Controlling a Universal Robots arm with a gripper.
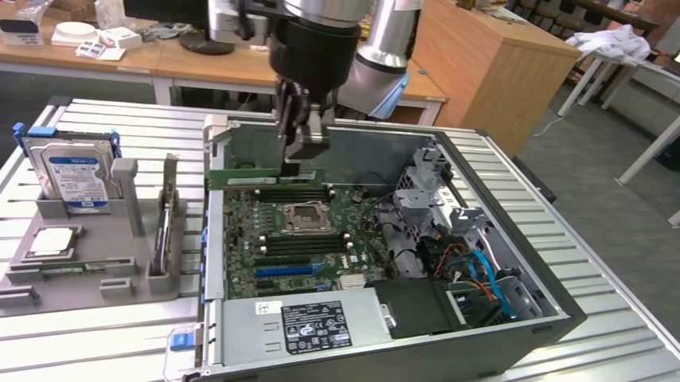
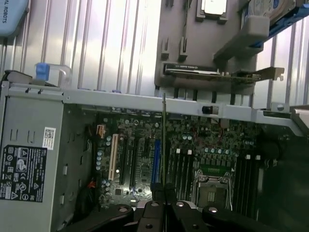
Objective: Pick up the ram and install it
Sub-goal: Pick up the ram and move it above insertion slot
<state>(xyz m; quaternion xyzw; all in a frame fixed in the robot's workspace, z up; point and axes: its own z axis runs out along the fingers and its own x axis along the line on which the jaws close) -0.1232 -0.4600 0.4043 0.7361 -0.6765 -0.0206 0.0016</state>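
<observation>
The slatted metal table (image 1: 107, 334) carries an open computer case (image 1: 510, 318) laid on its side, so the green motherboard (image 1: 351, 239) faces up and can be reached from above. On the exterior view's left, a grey tray (image 1: 64, 286) keeps the hard drive (image 1: 69, 171) upright for easy grasping. The gripper (image 1: 301, 163) hangs over the board with its fingers pinched on the ram (image 1: 250, 177). The ram is held on edge, seemingly to line up with the dark memory slots (image 1: 292, 193) well below.
</observation>
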